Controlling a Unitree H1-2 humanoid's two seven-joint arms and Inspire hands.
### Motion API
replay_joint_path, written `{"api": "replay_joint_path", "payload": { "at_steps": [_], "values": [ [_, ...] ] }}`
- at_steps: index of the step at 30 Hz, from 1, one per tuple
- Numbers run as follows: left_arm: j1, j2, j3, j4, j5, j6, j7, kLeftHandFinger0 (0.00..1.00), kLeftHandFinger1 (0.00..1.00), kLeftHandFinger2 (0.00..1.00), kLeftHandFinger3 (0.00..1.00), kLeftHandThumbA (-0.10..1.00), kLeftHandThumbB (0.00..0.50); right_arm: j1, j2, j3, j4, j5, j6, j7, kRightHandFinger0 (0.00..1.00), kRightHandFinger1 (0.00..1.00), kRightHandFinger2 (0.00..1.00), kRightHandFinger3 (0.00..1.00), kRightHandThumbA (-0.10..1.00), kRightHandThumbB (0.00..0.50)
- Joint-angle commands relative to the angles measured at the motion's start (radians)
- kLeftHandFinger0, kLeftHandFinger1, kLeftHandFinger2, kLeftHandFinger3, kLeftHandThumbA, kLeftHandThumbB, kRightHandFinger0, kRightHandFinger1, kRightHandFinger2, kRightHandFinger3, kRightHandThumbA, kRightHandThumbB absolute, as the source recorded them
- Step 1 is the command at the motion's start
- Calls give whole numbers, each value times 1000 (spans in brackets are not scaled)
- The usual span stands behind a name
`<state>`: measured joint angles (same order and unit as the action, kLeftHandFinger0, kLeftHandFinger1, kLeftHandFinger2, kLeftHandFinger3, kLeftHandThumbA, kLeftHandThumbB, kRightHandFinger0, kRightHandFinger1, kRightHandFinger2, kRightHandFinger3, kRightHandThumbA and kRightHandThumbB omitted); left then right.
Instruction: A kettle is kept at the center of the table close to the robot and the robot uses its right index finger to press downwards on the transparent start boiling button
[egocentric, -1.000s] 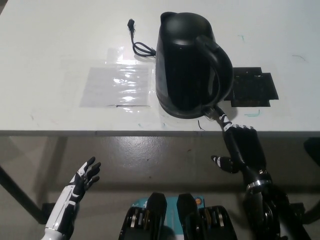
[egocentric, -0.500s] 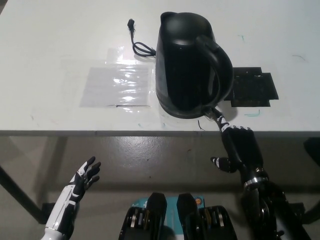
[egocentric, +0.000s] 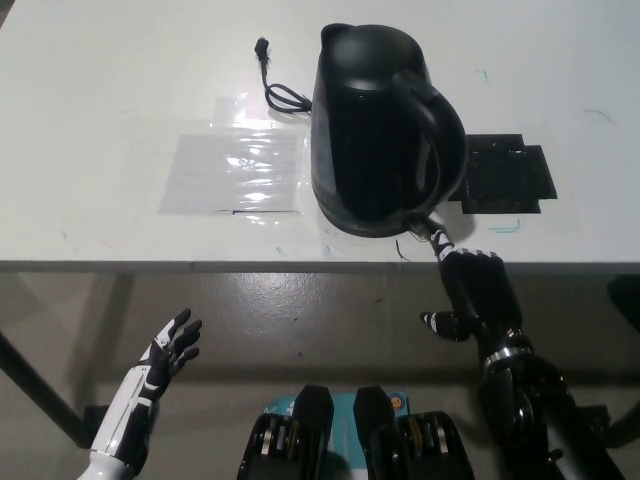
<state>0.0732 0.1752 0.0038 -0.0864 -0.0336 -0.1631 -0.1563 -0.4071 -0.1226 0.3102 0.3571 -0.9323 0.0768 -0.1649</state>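
— Near the front edge of the white table (egocentric: 120, 80), what is seen?
— A black kettle (egocentric: 375, 130), upright, handle to the right. The right hand (egocentric: 478, 290) is raised beside its base — one finger extended to the button (egocentric: 425, 229), the rest curled.
— And lower left?
— The left hand (egocentric: 170, 347) is held spread, in front of the table.

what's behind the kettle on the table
Behind the kettle, a black cord with its plug lies loose on the white table. Where the cord goes on is hidden by the kettle's body.
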Motion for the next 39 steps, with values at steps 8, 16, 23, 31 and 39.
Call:
{"api": "replay_joint_path", "payload": {
  "at_steps": [8, 16, 23, 31, 39],
  "values": [
    [-12, 21, -1, -32, 1, -22, -11, 1000, 1000, 1000, 1000, 1000, 337, -54, -13, 10, 38, 23, -1, -34, 0, 0, 0, 1000, 986, 117],
    [-14, 21, 0, -28, 2, -29, -10, 1000, 1000, 1000, 1000, 1000, 327, -56, -14, 11, 50, 29, 14, -25, 0, 0, 8, 1000, 974, 113],
    [-17, 23, 0, -24, 0, -37, -12, 1000, 1000, 1000, 1000, 1000, 328, -67, -19, 16, 95, 32, 16, -31, 0, 0, 5, 1000, 1000, 123],
    [-16, 21, 1, -27, -7, -28, -14, 1000, 1000, 1000, 1000, 1000, 339, -79, -24, 31, 148, 38, 32, -23, 0, 6, 19, 1000, 1000, 132],
    [-21, 25, -1, -28, 2, -32, -13, 1000, 1000, 1000, 1000, 1000, 330, -92, -30, 53, 203, 42, 27, -38, 0, 0, 7, 1000, 1000, 151]
  ]
}}
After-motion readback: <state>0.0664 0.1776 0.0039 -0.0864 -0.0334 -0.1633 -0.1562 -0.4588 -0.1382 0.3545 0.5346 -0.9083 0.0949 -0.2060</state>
